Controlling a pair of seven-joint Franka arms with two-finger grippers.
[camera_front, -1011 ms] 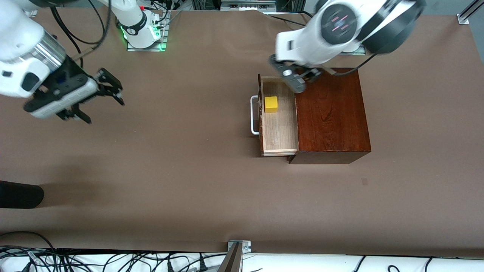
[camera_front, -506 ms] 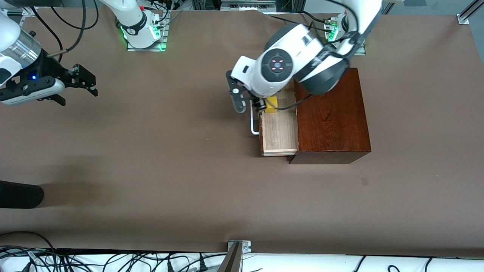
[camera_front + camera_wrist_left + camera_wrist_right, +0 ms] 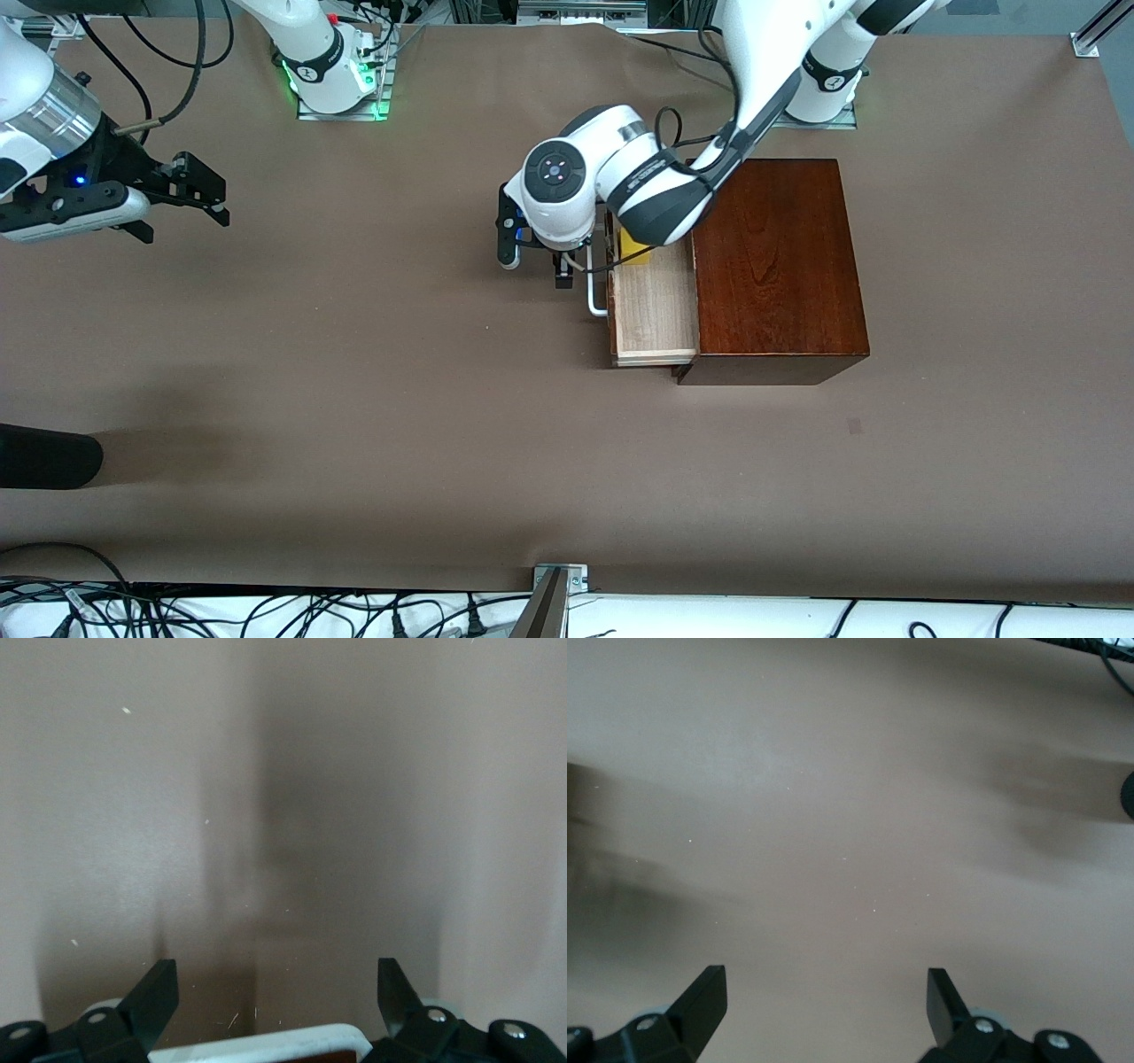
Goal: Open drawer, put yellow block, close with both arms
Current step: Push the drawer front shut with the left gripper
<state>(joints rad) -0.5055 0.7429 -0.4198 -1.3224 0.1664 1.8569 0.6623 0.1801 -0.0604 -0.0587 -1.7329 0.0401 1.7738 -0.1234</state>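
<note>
The drawer is pulled out of the mahogany-coloured box. Its pale wood tray is open to view. The yellow block lies in the tray at the end nearer the robots' bases, half hidden under the left arm. The left gripper is low in front of the drawer, open, beside the white handle. In the left wrist view the handle bar lies between the open fingers, untouched. The right gripper is open and empty, waiting above bare table toward the right arm's end. The right wrist view shows only table between its fingertips.
A black rounded object lies at the table's edge on the right arm's end, nearer the front camera. Cables run along the near edge of the table. Brown table surface spreads in front of the drawer.
The left arm has swung from over the box and drawer down to the handle in front of the drawer. The right gripper drew back toward its end a second ago, then held still.
</note>
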